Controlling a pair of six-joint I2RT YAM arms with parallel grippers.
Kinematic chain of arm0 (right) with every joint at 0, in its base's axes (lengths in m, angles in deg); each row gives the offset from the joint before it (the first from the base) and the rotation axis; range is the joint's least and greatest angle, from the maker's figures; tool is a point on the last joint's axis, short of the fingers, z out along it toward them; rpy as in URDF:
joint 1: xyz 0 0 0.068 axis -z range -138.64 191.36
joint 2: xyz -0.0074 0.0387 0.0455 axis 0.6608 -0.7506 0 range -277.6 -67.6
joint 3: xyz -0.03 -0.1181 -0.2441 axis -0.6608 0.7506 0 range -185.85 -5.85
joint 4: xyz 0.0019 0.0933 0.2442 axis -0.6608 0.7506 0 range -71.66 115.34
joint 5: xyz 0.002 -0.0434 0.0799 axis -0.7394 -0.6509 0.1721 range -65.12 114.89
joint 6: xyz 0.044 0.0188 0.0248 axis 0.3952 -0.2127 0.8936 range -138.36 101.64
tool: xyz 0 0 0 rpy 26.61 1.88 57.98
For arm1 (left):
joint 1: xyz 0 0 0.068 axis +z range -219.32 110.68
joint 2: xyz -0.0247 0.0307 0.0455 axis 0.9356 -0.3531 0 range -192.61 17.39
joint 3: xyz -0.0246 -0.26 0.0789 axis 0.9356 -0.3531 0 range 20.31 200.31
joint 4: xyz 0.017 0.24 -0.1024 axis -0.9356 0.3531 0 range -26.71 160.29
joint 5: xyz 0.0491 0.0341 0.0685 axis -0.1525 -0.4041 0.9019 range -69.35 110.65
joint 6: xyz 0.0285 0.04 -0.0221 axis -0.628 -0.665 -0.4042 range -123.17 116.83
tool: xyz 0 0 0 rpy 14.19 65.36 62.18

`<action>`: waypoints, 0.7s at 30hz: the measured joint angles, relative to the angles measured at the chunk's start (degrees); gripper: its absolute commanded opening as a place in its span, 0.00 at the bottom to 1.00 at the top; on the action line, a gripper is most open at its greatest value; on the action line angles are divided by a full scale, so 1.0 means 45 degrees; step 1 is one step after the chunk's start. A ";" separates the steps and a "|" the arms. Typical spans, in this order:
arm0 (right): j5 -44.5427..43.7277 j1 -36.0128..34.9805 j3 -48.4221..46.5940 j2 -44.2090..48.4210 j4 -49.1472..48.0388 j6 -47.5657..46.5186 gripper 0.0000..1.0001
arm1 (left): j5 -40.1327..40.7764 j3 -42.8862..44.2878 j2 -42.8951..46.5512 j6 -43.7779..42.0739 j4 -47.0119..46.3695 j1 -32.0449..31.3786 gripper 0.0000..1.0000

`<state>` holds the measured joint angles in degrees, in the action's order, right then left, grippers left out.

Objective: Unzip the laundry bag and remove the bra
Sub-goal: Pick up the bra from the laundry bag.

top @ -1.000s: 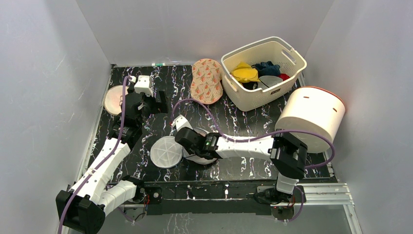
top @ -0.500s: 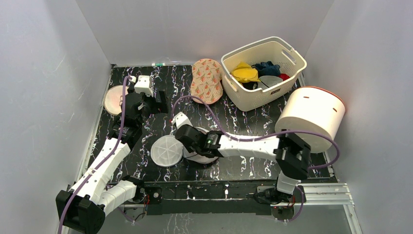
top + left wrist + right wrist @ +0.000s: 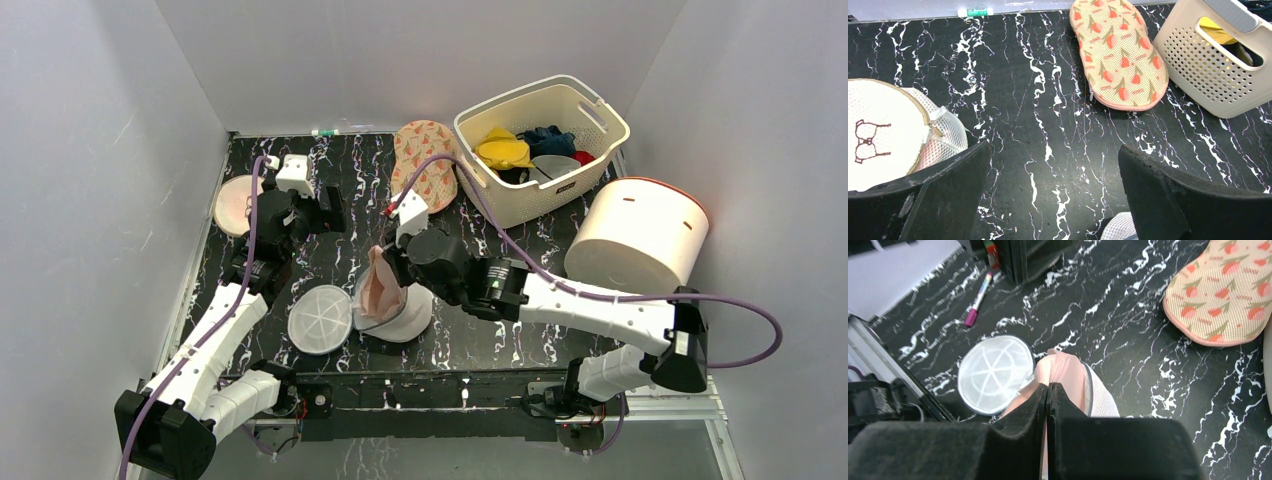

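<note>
The laundry bag sits unzipped at the table's near middle, its round mesh lid flipped open to the left. My right gripper is shut on a pink bra and holds it up out of the bag's opening. In the right wrist view the gripper pinches the bra above the bag's greyish rim, with the lid to the left. My left gripper is open and empty over bare table at the back left; it also shows in the left wrist view.
A second round bag with a bra drawing lies at the far left. A tulip-print pad, a cream basket of clothes and a big white drum stand at the back right. A pink marker lies near the left arm.
My right gripper has risen from inside the bag, pulling the pink bra up out of it. The lid has shifted slightly left. The left arm has not moved.
</note>
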<state>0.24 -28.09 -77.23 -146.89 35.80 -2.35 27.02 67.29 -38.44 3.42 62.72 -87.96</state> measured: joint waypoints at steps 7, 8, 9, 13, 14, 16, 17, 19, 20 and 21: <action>0.0058 0.0296 -0.0126 0.0918 -0.0865 -0.0073 0.00 | -0.0005 0.0000 0.0000 0.0005 0.0000 -0.0024 0.98; 0.0058 0.0325 -0.0267 0.0937 -0.0899 -0.0112 0.00 | 0.0000 0.0000 0.0000 0.0005 0.0000 -0.0034 0.98; 0.0053 0.0369 -0.0437 0.0937 -0.0908 -0.0146 0.00 | 0.0000 0.0000 0.0000 0.0005 0.0000 -0.0049 0.98; -0.0005 0.0437 -0.1375 0.0937 -0.0869 -0.0549 0.00 | 0.0000 0.0000 0.0000 0.0005 0.0000 -0.0058 0.98; -0.0083 0.0437 -0.1724 0.0937 -0.0835 -0.0777 0.00 | 0.0000 0.0000 0.0000 0.0005 0.0000 -0.0058 0.98; -0.0364 0.0437 -0.2443 0.0933 -0.0738 -0.1331 0.00 | 0.0000 0.0000 0.0000 0.0005 0.0000 -0.0058 0.98; -0.0612 0.0437 -0.2890 0.0923 -0.0680 -0.1695 0.00 | 0.0000 0.0000 0.0000 0.0005 0.0000 -0.0058 0.98; -0.1239 0.0437 -0.3842 0.0903 -0.0617 -0.2550 0.00 | 0.0005 0.0000 0.0000 0.0005 0.0000 -0.0058 0.98; -0.1491 0.0437 -0.4143 0.0903 -0.0627 -0.2895 0.00 | 0.0005 0.0000 0.0000 0.0000 0.0000 -0.0058 0.98; -0.1855 0.0437 -0.4478 0.0903 -0.0699 -0.3313 0.00 | 0.0005 0.0000 0.0000 0.0000 0.0000 -0.0058 0.98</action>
<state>-8.11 -26.12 -97.38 -142.82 32.65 -17.26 27.04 67.29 -38.44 3.42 62.72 -88.22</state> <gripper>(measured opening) 0.008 0.983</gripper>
